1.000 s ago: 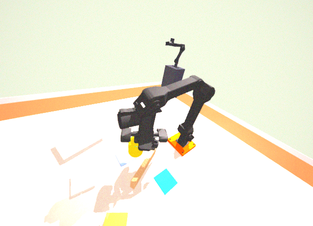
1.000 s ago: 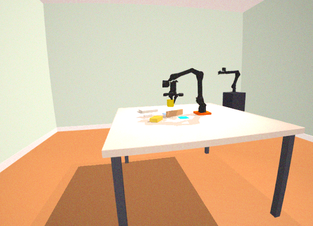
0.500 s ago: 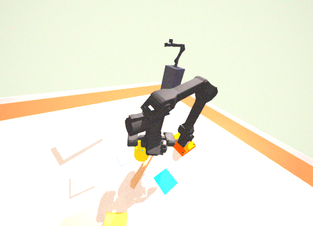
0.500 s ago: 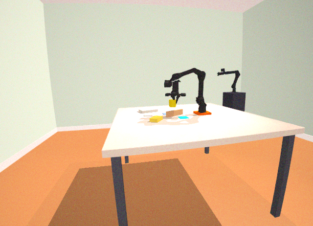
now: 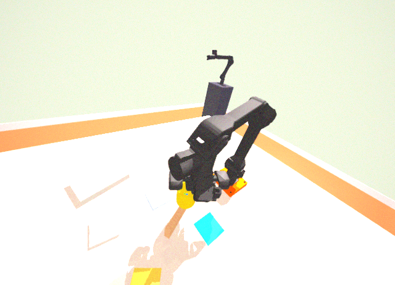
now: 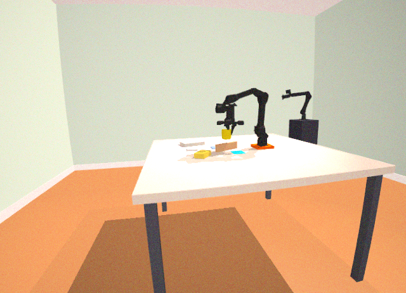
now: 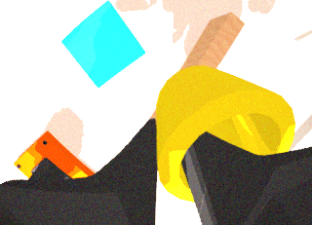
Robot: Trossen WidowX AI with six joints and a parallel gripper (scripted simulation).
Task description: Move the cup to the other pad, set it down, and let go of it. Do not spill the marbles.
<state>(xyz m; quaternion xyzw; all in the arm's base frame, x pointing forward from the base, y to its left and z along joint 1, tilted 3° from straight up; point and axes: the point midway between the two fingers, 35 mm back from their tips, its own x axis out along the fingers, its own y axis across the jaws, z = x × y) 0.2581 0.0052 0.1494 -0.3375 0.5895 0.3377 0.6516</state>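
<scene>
A yellow cup [image 5: 185,202] [image 6: 226,134] [image 7: 195,95] hangs well above the table in my gripper [image 6: 228,129] [image 7: 164,124]. My gripper is shut on the cup's wall, one finger outside and one inside. The cup's mouth shows in the wrist view; tiny coloured specks show at the cup in the top view, but the marbles cannot be made out clearly. A cyan pad [image 5: 208,228] [image 6: 238,152] [image 7: 103,45] lies bare on the table. A blue pad [image 6: 213,148] shows partly behind the wooden bar and is washed out in the top view.
A wooden bar [image 5: 174,224] [image 6: 226,146] [image 7: 211,46] stands between the two pads, beneath and beside the held cup. A yellow block [image 5: 138,277] [image 6: 201,154] lies toward the front. A pale slab [image 6: 192,144] lies farther back. The arm's orange base [image 5: 233,190] [image 6: 262,146] is beyond the cyan pad.
</scene>
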